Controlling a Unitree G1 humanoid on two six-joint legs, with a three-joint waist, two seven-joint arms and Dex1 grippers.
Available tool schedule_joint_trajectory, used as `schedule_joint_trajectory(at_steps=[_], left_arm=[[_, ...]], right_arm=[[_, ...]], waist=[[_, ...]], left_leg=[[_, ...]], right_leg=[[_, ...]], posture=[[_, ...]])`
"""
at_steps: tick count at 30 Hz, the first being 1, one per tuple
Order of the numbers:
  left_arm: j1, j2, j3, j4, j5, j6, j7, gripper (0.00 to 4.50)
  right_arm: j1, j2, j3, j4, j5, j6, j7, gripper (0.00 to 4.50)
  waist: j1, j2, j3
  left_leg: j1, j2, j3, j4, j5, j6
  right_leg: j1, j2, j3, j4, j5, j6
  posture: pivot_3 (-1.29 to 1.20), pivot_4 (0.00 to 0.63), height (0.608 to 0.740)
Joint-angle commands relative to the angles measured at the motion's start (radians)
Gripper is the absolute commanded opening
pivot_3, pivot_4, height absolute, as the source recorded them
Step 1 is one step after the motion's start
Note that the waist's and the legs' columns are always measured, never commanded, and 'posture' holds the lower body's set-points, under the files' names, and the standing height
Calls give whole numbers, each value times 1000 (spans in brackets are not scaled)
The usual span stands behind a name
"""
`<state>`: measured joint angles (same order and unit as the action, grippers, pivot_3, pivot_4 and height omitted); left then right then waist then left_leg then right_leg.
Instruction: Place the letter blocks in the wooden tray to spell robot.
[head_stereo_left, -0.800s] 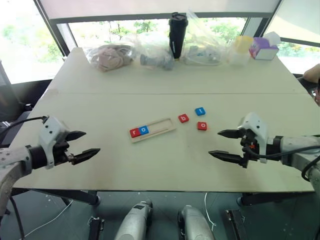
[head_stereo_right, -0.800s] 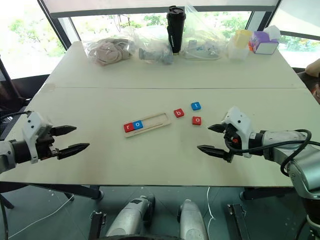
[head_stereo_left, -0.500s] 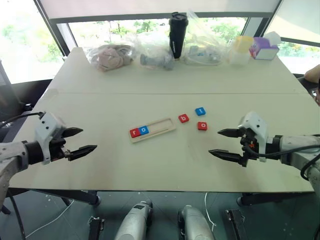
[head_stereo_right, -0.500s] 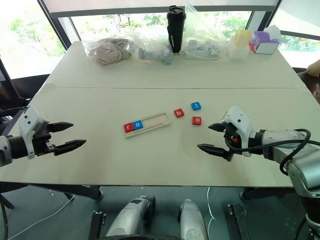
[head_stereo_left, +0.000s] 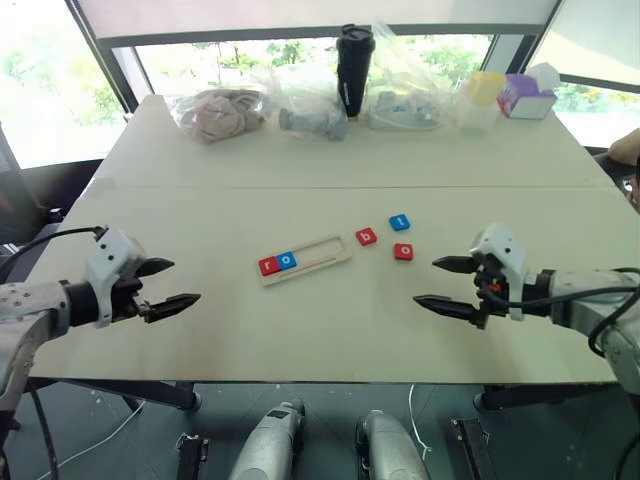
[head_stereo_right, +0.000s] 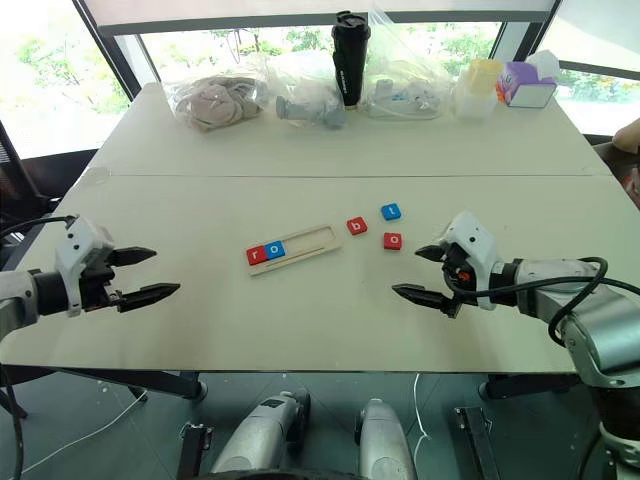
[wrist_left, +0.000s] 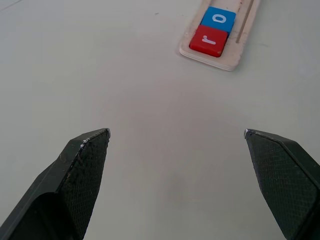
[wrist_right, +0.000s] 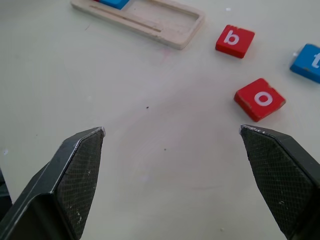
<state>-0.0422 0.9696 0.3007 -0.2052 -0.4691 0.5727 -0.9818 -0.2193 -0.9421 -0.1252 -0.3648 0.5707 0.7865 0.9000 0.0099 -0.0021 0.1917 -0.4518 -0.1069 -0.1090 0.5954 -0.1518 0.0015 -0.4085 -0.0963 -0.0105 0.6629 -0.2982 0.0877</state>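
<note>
- Here, the wooden tray (head_stereo_left: 305, 260) lies mid-table, holding a red r block (head_stereo_left: 269, 265) and a blue o block (head_stereo_left: 288, 260) at its left end.
- Right of it lie the red b block (head_stereo_left: 367, 237), blue t block (head_stereo_left: 400, 222) and red o block (head_stereo_left: 403, 251).
- The left gripper (head_stereo_left: 172, 284) and right gripper (head_stereo_left: 436, 283) hover wide open and empty.

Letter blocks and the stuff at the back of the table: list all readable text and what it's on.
"r": red block, at the end of the wooden tray.
"o": blue block, beside it in the tray.
"b": red block, loose on the table.
"o": red block, loose.
"t": blue block, loose, cut off by the frame edge.
Purple box, black tumbler: any print too small to read.
</note>
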Motion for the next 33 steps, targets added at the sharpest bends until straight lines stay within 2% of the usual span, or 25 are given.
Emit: schedule_joint_trajectory(at_steps=[1,4,7,10,15,25,33], left_arm=[[-18,12,7,3,14,-30,-6,4500],[-53,3,-47,15,32,-45,-16,4500],[-191,-29,-162,43,59,-52,-34,4500],[-331,-79,-277,144,115,-76,-56,4500],[-463,-148,-403,295,196,-157,-116,4500],[-600,-298,-529,526,329,-319,-151,4500],[-621,-357,-572,633,417,-397,-150,4500]], right_arm=[[-19,-9,-2,-3,-17,-23,6,4478],[1,-9,17,-6,-46,-23,-8,4478],[-2,49,11,-101,29,43,-42,4478],[-9,68,57,-142,-11,51,-87,4478],[22,90,58,-229,10,102,-152,4478],[52,147,31,-329,47,171,-261,4478],[81,138,13,-325,45,159,-278,4478]], waist=[[2,0,0],[4,0,0],[8,-1,0],[3,-1,0],[-3,-1,0],[3,-3,-1],[2,-3,-1]], left_leg=[[0,0,0,0,0,0],[0,0,0,0,0,0],[0,0,0,0,0,0],[1,0,0,1,0,0],[1,0,1,0,1,2],[1,-1,0,3,2,3],[3,-1,0,3,2,3]], right_leg=[[0,0,0,0,0,0],[0,0,0,0,0,0],[1,0,-1,0,0,0],[1,0,0,1,1,1],[1,0,0,0,2,4],[3,0,0,1,4,7],[4,0,0,1,6,10]], posture=[[0,150,740],[0,150,740],[0,150,740],[0,150,740],[0,150,740],[0,150,740],[0,150,740]])
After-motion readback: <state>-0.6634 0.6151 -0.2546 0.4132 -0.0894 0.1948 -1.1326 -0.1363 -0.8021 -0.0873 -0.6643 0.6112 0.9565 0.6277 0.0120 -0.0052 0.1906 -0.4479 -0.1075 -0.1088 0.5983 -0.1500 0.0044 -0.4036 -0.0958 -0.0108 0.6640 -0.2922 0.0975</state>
